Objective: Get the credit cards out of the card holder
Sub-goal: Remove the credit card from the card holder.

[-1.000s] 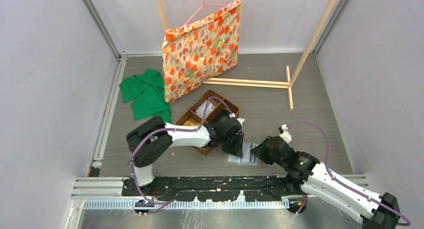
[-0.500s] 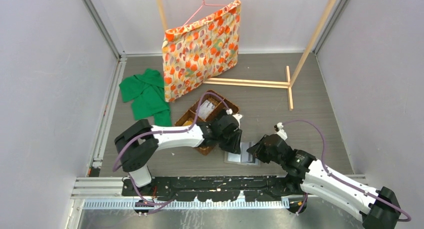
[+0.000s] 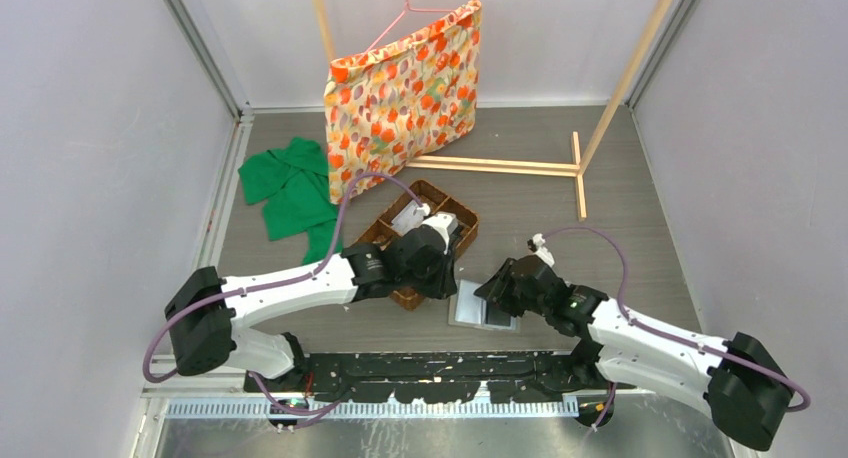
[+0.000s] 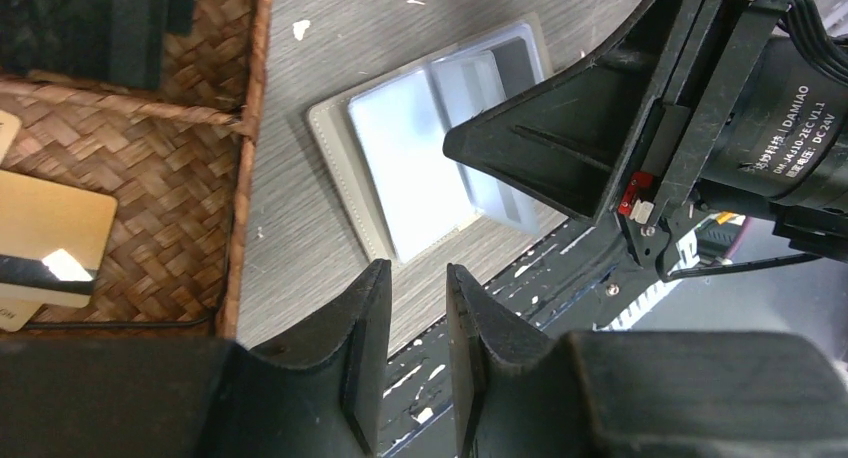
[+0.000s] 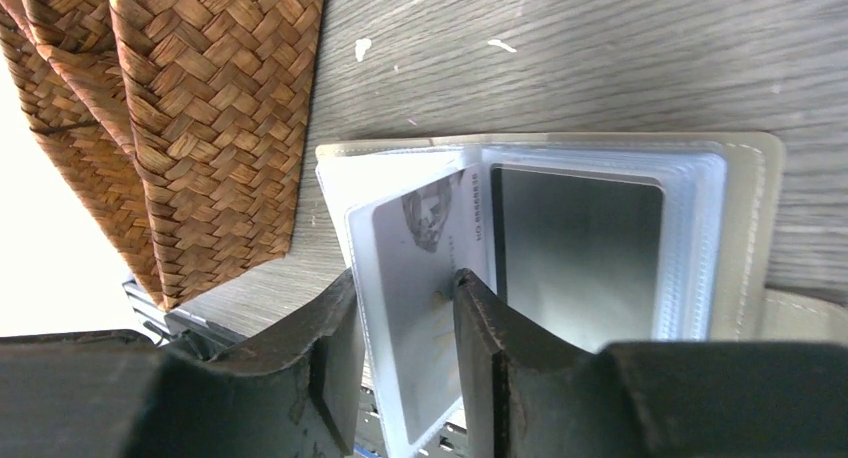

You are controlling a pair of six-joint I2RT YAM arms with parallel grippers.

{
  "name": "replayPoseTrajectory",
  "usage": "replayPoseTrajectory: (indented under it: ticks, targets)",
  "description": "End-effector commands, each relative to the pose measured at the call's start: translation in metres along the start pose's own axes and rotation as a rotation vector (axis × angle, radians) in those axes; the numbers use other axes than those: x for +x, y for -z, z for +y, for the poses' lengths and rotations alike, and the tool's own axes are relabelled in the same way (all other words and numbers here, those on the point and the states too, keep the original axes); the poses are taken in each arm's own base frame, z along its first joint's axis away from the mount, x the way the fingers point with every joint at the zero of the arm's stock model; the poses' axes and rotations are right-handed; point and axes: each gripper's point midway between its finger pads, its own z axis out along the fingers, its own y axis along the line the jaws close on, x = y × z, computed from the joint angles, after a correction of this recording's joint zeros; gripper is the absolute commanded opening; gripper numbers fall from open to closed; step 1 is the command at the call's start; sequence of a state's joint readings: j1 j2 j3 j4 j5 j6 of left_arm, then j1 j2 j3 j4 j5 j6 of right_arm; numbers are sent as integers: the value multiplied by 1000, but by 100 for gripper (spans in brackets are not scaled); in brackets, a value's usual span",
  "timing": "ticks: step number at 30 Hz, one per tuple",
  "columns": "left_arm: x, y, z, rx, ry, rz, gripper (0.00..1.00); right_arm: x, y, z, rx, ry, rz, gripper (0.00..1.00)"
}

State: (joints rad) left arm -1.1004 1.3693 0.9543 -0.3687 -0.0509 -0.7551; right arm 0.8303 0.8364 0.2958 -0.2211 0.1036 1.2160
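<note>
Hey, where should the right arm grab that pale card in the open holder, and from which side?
Pinch the credit card by its end nearest the right gripper, where its clear sleeve seems lifted off the card holder. Come from that near side; the fold crowds the card's inner edge.

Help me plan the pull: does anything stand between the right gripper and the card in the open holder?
Nothing solid shows. The right gripper hangs open directly over the pale credit card in the card holder; only its clear sleeve seems to cover it. The left gripper is off to the side.
</note>
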Motion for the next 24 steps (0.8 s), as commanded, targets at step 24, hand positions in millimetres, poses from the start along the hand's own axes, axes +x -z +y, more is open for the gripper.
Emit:
replayPoseTrajectory:
  ticks: [24]
  targets:
    - [13,-18,-1,23,-6,42,28,-14,17,24,-70,26,-52,45]
